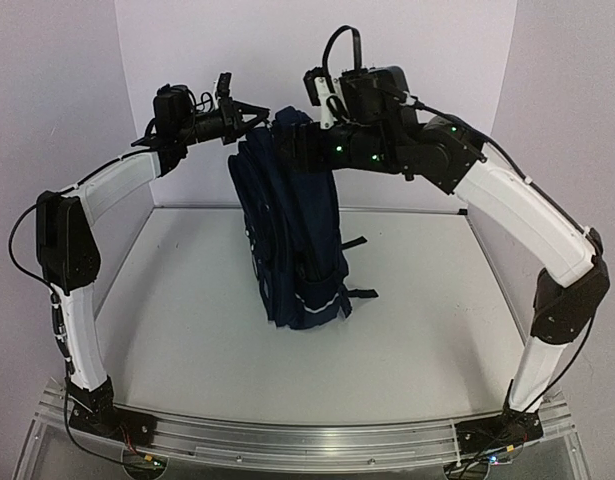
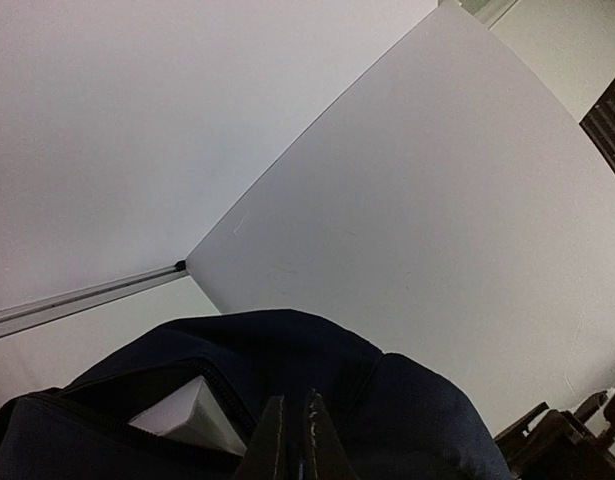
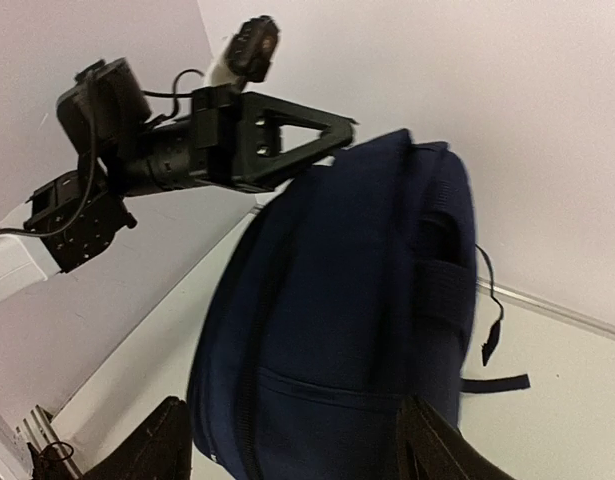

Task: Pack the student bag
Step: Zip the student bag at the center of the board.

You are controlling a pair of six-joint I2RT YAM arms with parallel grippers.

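Observation:
The student bag (image 1: 292, 240), dark navy with thin white stripes near its base, stands upright in the middle of the table. At its top edge my left gripper (image 1: 252, 118) is shut on a fold of the bag's fabric. In the left wrist view the fingers (image 2: 292, 400) are pressed together over the navy cloth (image 2: 417, 420). Beside them, a white object (image 2: 182, 415) shows through the bag's open zipper. My right gripper (image 3: 297, 445) is open, its two fingers spread wide on either side of the bag's upper back (image 3: 357, 300) without touching it.
The white table (image 1: 187, 330) is enclosed by white walls at the back and both sides. Black straps (image 1: 359, 292) trail from the bag's right side, and a thin black cord (image 3: 492, 335) hangs there. The two arms arch inward above the bag.

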